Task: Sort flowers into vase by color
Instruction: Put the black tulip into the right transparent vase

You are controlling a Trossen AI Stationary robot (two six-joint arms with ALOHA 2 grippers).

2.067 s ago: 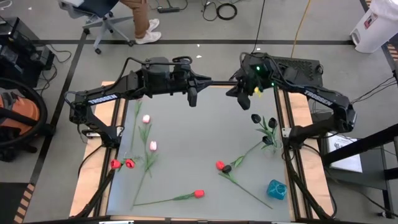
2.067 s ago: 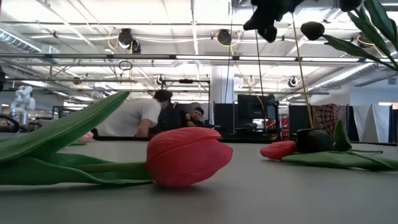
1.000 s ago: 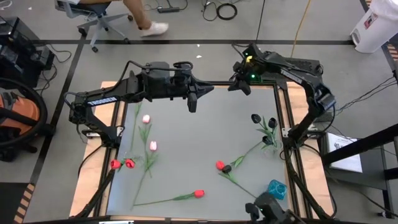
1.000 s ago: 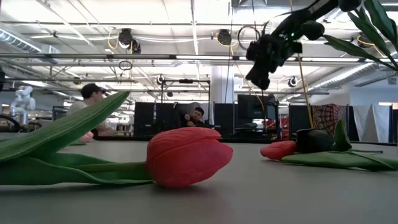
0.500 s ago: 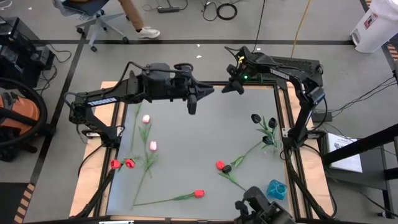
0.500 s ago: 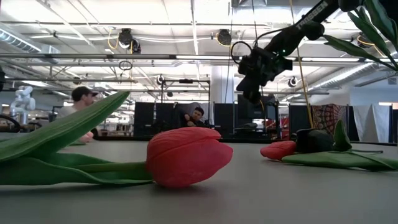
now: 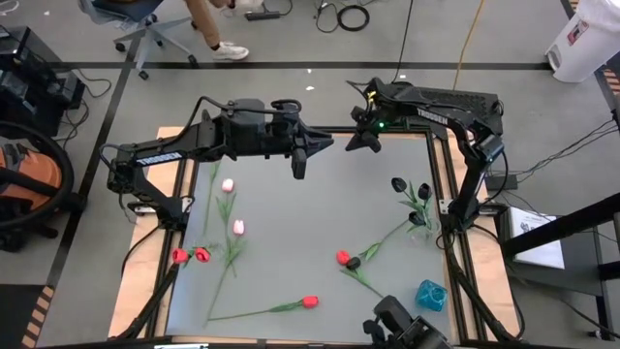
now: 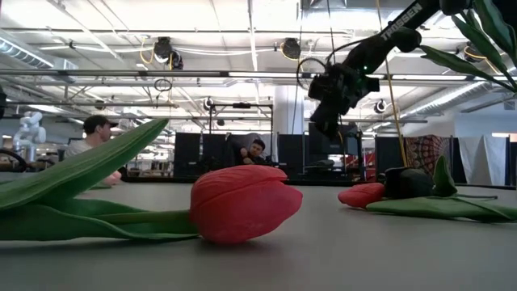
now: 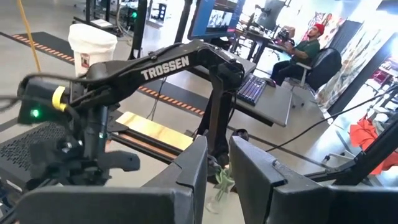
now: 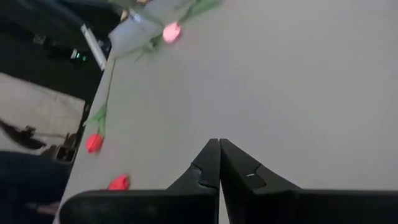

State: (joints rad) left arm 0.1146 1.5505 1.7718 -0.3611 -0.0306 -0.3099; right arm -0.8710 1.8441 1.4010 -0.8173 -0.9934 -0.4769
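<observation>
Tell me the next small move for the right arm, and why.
Probably open the right gripper and swing it toward the red tulip mid-table. Its fingers are shut on nothing, up at the table's far edge, while red and pink tulips lie loose on the table. The left gripper hangs over the far side, holding nothing.

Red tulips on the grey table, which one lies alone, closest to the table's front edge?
The red tulip near the front edge's middle; the others lie farther back.
</observation>
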